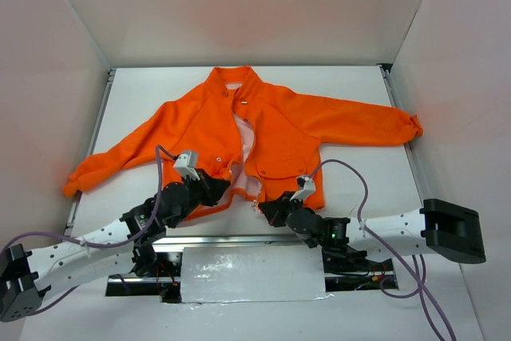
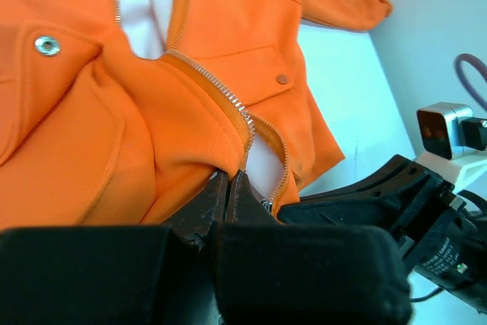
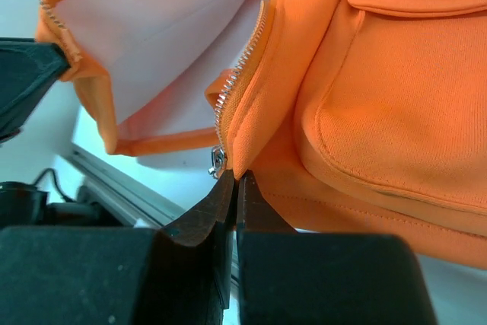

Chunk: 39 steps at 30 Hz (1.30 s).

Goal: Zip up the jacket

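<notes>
White walls (image 1: 239, 5) box in a white table (image 1: 359, 89), seen from above. A small bright orange fabric jacket (image 1: 279, 129) lies flat on it, collar away from the arms, sleeves spread to either side. Its front is parted, with pale lining (image 1: 246, 145) showing between the panels. The left gripper (image 1: 214, 189) and right gripper (image 1: 266, 208) sit at the near hem, one on each panel, close together. Purple cables (image 1: 351, 173) loop behind them, and a metal rail (image 1: 239, 239) runs along the table's near edge just under the hem.

From the left wrist, the left gripper (image 2: 230, 180) has its black fingers pressed together on the bottom corner of one panel, right where the pale zipper teeth (image 2: 221, 90) end. A brown snap (image 2: 47, 46) sits on the pocket flap further up.

From the right wrist, the right gripper (image 3: 237, 180) is likewise pinched tight on the hem of the other panel, just beside a small metal zipper fitting (image 3: 218, 159). A flap pocket (image 3: 380, 119) lies to one side.

By my reading, the step in hand is holding both hem corners, while the zipper halves are well apart and not yet joined. The next move calls for bringing the two bottom ends together and seating one in the other, in line and flat. The closeness of the two grippers and the slack, bunched fabric at the hem look like the main hindrances.
</notes>
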{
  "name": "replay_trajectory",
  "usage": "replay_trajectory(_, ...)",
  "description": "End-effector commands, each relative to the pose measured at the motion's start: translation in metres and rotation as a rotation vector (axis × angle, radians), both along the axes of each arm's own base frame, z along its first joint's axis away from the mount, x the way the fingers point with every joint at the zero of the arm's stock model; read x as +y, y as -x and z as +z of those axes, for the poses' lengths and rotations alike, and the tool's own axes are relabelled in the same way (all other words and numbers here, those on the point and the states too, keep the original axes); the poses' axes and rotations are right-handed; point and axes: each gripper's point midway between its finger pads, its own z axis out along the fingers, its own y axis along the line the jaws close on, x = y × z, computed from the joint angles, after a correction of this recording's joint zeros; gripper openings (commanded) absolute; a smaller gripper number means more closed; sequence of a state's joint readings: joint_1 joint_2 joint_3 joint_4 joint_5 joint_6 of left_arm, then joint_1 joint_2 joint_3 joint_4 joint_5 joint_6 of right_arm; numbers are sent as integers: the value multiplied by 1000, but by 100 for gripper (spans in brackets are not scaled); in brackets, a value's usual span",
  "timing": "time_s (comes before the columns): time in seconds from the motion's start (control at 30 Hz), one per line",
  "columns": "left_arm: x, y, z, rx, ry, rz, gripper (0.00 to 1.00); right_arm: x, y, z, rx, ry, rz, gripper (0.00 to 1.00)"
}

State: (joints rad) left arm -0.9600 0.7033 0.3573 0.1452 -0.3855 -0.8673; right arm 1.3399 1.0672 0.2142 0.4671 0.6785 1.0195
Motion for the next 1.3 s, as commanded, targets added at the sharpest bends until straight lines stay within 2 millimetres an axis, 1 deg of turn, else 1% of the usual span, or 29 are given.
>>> replay_trajectory(0.0,-19,-1,33,-104,122,-63,0,5,-4,48,-84,-202,-15,0)
replay_trajectory(0.03,-23,-1,29,-100,121,-77,0,4,-2,47,-98,-202,0,0)
replay_trajectory(0.07,-27,0,34,-113,157,-88,0,6,1,51,-114,-211,32,0)
replay_trajectory(0.1,-30,0,33,-112,172,-101,0,8,3,63,-157,-245,56,0)
replay_trajectory(0.13,-35,3,24,-95,170,-128,0,6,6,61,-179,-241,76,0)
replay_trajectory(0.17,-39,5,25,-90,194,-141,0,8,9,62,-196,-242,103,0)
replay_trajectory(0.2,-43,6,33,-108,232,-156,0,8,8,69,-228,-248,111,0)
replay_trajectory(0.23,-48,8,27,-91,232,-178,0,6,8,66,-237,-242,112,0)
replay_trajectory(0.27,-51,9,29,-85,250,-187,0,6,9,67,-247,-246,118,0)
replay_trajectory(0.3,-53,9,32,-88,266,-194,0,4,11,75,-287,-276,133,0)
replay_trajectory(0.37,-58,12,31,-80,277,-217,0,5,13,77,-320,-271,151,0)
replay_trajectory(0.4,-59,12,35,-90,297,-224,0,7,13,79,-322,-273,154,0)
replay_trajectory(0.47,-60,14,36,-87,307,-232,0,8,12,77,-323,-253,157,0)
replay_trajectory(0.57,-59,16,38,-88,314,-235,0,8,14,83,-350,-283,174,0)
replay_trajectory(0.77,-55,19,38,-91,329,-241,0,7,17,87,-372,-298,204,0)
replay_trajectory(1.0,-51,26,32,-72,350,-251,0,3,14,85,-370,-302,200,0)
replay_trajectory(1.1,-49,28,34,-78,359,-253,0,3,14,80,-369,-286,206,0)
replay_trajectory(1.13,-48,28,36,-82,360,-252,0,2,12,82,-376,-292,204,0)
replay_trajectory(1.17,-48,28,35,-80,360,-248,0,3,13,91,-395,-323,213,0)
replay_trajectory(1.2,-46,28,37,-84,362,-247,0,1,20,80,-388,-305,256,0)
replay_trajectory(1.27,-46,29,37,-85,366,-249,0,2,19,77,-383,-296,268,0)
